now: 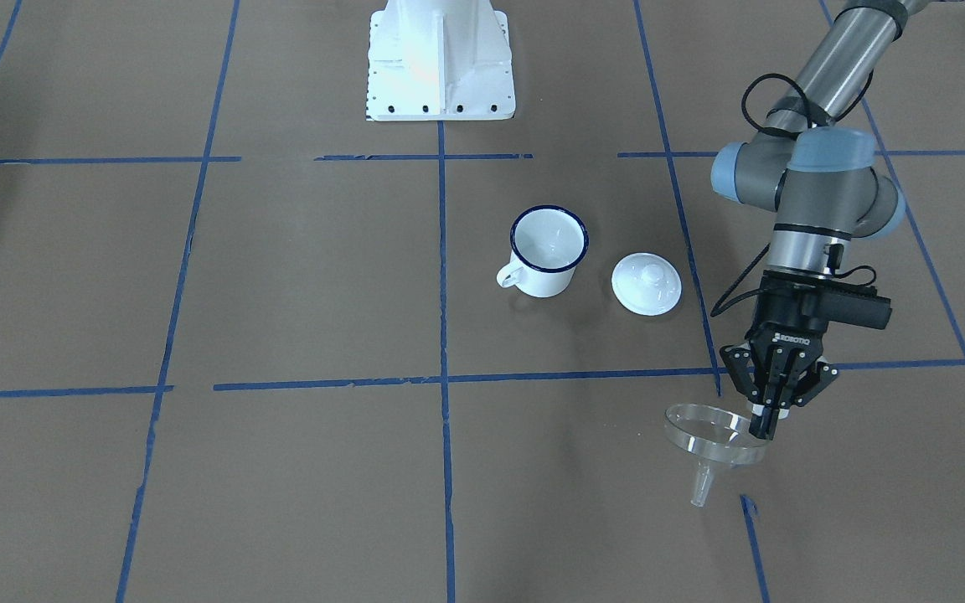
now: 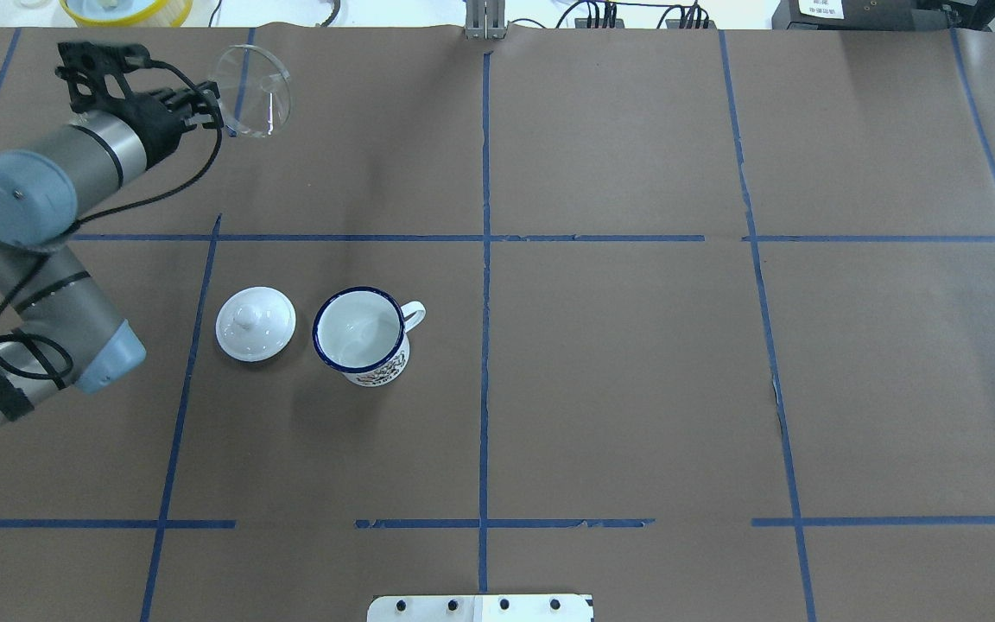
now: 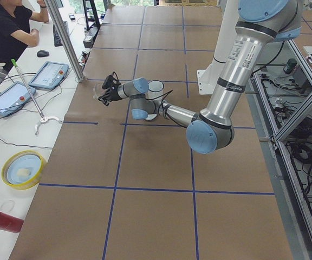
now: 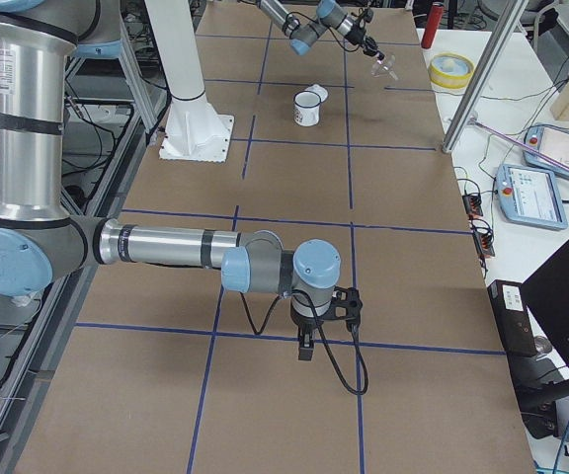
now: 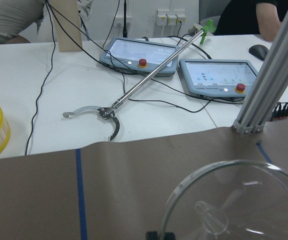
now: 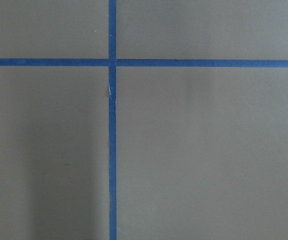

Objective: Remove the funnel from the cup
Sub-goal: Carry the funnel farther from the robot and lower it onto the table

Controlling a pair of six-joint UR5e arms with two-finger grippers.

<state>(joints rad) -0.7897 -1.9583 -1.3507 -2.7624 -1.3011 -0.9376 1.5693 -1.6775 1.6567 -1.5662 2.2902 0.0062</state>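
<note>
The clear funnel [image 1: 713, 444] hangs well above the table near its far left corner, spout down, and my left gripper [image 1: 766, 423] is shut on its rim. In the overhead view the funnel [image 2: 254, 78] sits well beyond and left of the cup [image 2: 361, 333]. The cup [image 1: 548, 249], a white mug with a dark blue rim, stands upright with nothing in it. The left wrist view shows the funnel [image 5: 234, 200] at its lower right. My right gripper [image 4: 306, 348] appears only in the exterior right view, well above the table, and I cannot tell whether it is open or shut.
A white knobbed lid [image 2: 256, 323] lies flat beside the cup, on its left. Beyond the table's far edge are tablets [image 5: 139, 55], cables and a grabber stick [image 5: 149, 75]. A person [image 3: 7, 27] sits at that bench. The robot base [image 1: 441, 63] stands at the table's near side.
</note>
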